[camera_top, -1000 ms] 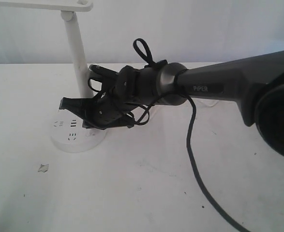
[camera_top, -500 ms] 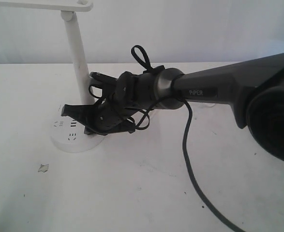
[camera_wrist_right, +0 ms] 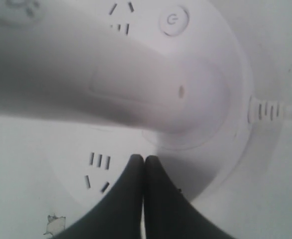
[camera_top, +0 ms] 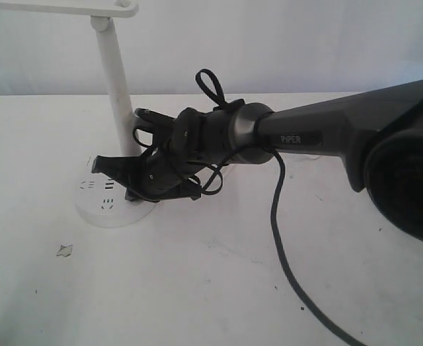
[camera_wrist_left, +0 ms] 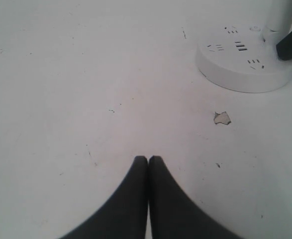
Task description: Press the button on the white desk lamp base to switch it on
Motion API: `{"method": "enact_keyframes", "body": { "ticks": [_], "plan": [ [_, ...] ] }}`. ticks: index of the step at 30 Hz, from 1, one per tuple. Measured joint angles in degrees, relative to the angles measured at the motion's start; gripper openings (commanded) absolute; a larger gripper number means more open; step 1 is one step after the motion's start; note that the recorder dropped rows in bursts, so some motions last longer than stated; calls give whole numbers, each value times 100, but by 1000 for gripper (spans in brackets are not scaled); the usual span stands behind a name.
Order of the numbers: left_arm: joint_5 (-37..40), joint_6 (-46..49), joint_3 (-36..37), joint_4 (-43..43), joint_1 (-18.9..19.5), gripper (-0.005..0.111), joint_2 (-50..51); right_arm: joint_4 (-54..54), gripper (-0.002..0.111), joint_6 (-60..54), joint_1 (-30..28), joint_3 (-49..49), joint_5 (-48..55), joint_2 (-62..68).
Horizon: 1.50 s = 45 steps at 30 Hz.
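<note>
Button (camera_wrist_right: 174,20) sits on the lamp base (camera_top: 110,214) top, across the stem (camera_top: 114,86) foot from the right gripper (camera_wrist_right: 144,158). Its fingers are pressed together, tip low over the socket holes (camera_wrist_right: 98,162). Left gripper (camera_wrist_left: 148,159) is likewise pressed together, well apart from base. Versus a second ago, right gripper sits slightly lower; over the last half-second it's nearly static.

The one bench (camera_top: 211,288) carries one white desk lamp base (camera_top: 110,214) with one button (camera_wrist_right: 173,20) past the right fingers (camera_wrist_right: 128,199), and one pale scrap (camera_wrist_left: 222,118) ahead of the left fingers (camera_wrist_left: 131,199).
</note>
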Motion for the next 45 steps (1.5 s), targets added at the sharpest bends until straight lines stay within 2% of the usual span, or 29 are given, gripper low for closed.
{"method": "enact_keyframes", "body": {
  "ticks": [29, 37, 45],
  "plan": [
    [0, 0, 0, 0, 0, 0, 0, -1, 0, 4, 0, -85, 301, 81],
    [0, 0, 0, 0, 0, 0, 0, -588, 0, 458, 0, -113, 381, 91],
    [0, 0, 0, 0, 0, 0, 0, -728, 0, 561, 2, -113, 419, 80]
  ]
}}
